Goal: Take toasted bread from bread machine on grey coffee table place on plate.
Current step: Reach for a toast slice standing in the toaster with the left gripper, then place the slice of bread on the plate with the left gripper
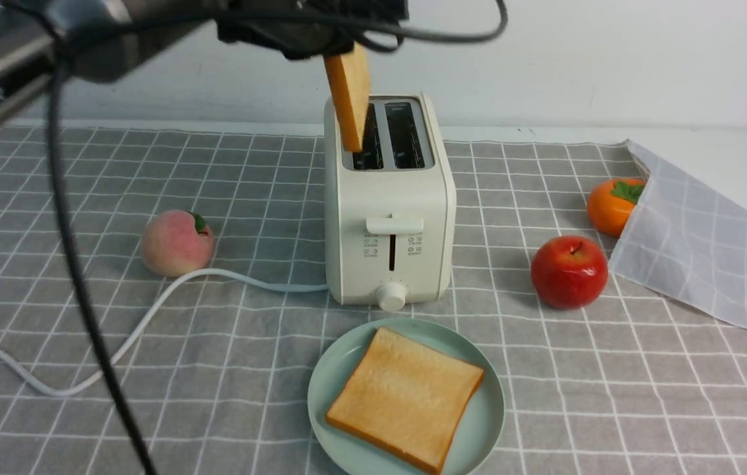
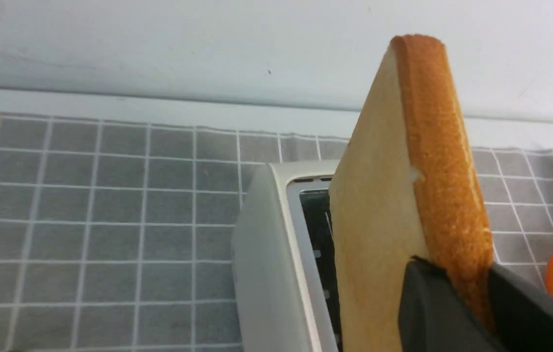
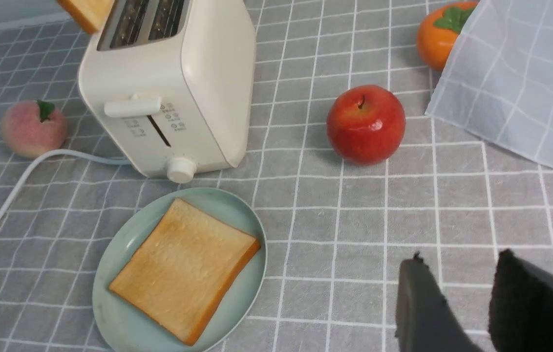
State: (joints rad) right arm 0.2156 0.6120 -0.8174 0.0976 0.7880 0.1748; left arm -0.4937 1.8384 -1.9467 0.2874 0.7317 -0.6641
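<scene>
Left gripper [image 2: 457,274] clamps one toasted bread slice [image 1: 349,92] edge-up, low over the bread machine [image 1: 390,224]. Advise a straight lift clear, then lay it on the plate [image 1: 489,415] in front, over the second slice [image 1: 405,399]. Right gripper [image 3: 459,266]: jaws apart, empty.

Holds a toast slice [image 1: 349,92] tilted over the left slot of the toaster [image 1: 390,218]; shows a second slice [image 1: 405,398] flat on the plate [image 1: 324,389].
</scene>
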